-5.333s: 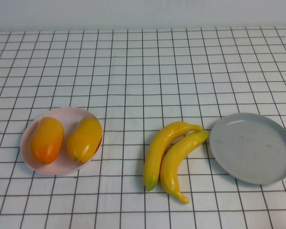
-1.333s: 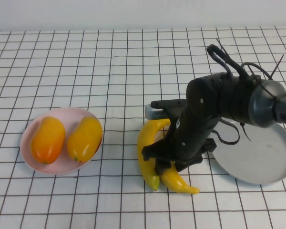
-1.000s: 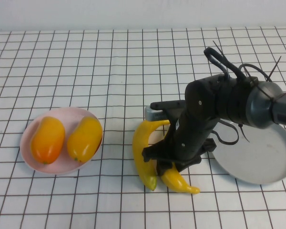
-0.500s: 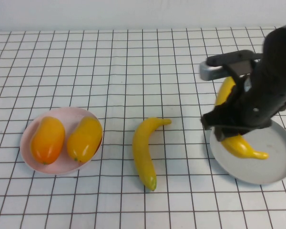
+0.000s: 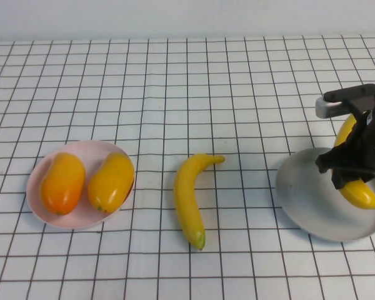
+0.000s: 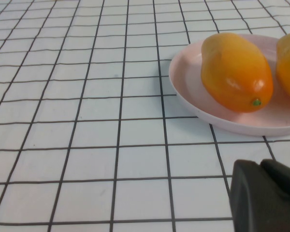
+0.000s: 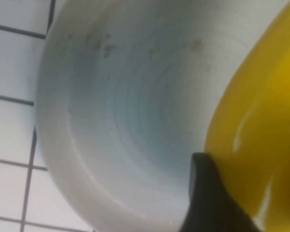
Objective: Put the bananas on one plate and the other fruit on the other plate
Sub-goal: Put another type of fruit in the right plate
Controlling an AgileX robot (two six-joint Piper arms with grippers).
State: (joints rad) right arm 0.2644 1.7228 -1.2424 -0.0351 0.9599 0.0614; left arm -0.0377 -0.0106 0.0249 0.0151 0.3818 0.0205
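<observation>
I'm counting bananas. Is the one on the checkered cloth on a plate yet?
No. That banana lies on the cloth, between the pink plate and grey plate.

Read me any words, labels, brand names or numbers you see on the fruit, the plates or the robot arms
None: no readable text in any view.
Both bananas, the mango-like fruits, pink plate and grey plate are unmarked.
The right gripper, gripping a banana over the grey plate, and left gripper, near the pink plate, show no lettering.
</observation>
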